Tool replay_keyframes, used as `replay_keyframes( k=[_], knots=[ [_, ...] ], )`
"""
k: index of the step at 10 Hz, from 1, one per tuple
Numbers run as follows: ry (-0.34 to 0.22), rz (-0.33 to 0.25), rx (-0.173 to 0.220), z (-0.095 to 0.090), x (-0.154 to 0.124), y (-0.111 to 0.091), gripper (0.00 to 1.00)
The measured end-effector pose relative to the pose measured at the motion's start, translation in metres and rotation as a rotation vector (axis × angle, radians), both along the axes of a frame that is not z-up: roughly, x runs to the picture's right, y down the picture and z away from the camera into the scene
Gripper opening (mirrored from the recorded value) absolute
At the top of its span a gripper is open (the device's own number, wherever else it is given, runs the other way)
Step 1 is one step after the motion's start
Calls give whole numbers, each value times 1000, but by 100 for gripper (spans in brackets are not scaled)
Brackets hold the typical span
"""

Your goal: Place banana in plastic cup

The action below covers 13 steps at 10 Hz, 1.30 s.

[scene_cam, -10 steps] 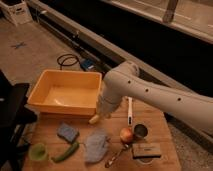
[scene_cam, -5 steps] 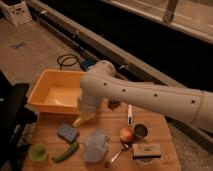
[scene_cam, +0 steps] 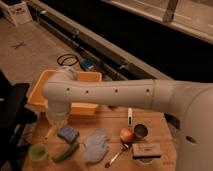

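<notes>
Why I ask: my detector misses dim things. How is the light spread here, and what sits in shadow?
Camera view: the light is warm and low. The white arm is the brightest surface, and the area behind the table is almost black. The gripper hangs over the table's left part, between the yellow tub and the plastic cup, darkening the wood beneath. The metal cup reads dark.

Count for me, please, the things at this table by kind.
Produce: 3 (banana, chili pepper, apple)
Containers: 3 (yellow tub, plastic cup, metal cup)
Cleaning items: 2 (blue sponge, pale cloth)
Other: 3 (spoon, white pen, dark block)
Total: 11
The gripper is at the table's left, holding the banana.
</notes>
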<state>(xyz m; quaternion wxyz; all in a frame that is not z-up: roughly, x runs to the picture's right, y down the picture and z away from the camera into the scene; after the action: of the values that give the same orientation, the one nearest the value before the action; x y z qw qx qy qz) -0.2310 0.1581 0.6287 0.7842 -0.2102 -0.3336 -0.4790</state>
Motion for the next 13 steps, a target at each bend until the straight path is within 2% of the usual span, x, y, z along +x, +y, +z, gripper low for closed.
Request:
replay_keyframes(
  k=[1,3,9,13],
  knots=[
    [-50,-56,-12,-10,-19,19,0],
    [-106,-136,-24,-23,-38,43,0],
    [-112,-154,-27,-23,-40,47,0],
    [-157,-189,-23,-11,-72,59,0]
  ],
)
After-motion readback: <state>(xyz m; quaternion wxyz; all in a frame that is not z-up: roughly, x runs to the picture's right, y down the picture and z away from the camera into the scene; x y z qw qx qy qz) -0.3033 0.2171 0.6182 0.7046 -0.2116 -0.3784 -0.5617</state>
